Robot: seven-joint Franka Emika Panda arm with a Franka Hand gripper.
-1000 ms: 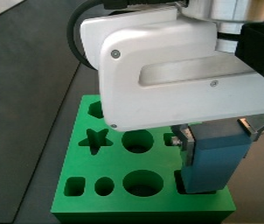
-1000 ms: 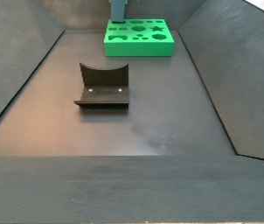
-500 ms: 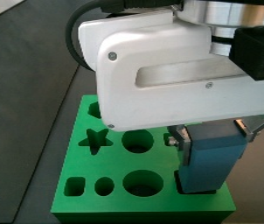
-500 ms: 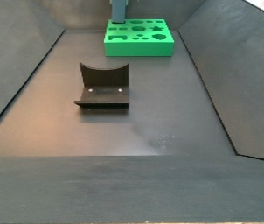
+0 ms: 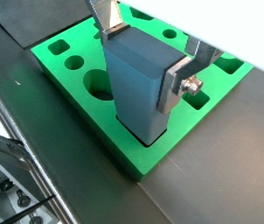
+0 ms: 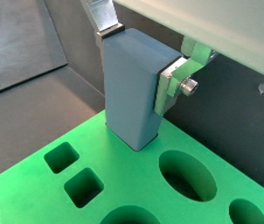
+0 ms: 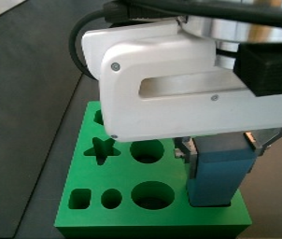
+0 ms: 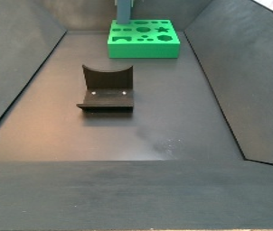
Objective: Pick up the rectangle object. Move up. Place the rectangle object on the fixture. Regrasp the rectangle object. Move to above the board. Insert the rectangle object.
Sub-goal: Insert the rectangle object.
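My gripper [image 5: 146, 54] is shut on the rectangle object [image 5: 141, 87], a blue-grey block held upright. Its lower end stands in a cutout at a corner of the green board [image 5: 82, 61]. In both wrist views the silver fingers [image 6: 176, 83] clamp its upper part, and it shows again in a wrist view [image 6: 132, 87]. In a side view the white gripper body [image 7: 181, 84] hangs over the board [image 7: 119, 201] with the block [image 7: 218, 168] below it. In a side view the board [image 8: 145, 41] lies far back, the block [image 8: 122, 11] at its corner, and the fixture [image 8: 107, 88] stands mid-floor.
Dark sloping walls [image 8: 31, 81] enclose the dark floor [image 8: 139, 135]. Cables [image 7: 88, 42] loop behind the gripper body. The board has several open cutouts, among them a star [image 7: 101, 149] and circles [image 7: 152, 194].
The gripper has come down slightly with the rectangle object; less of the block shows above the board in the side view.
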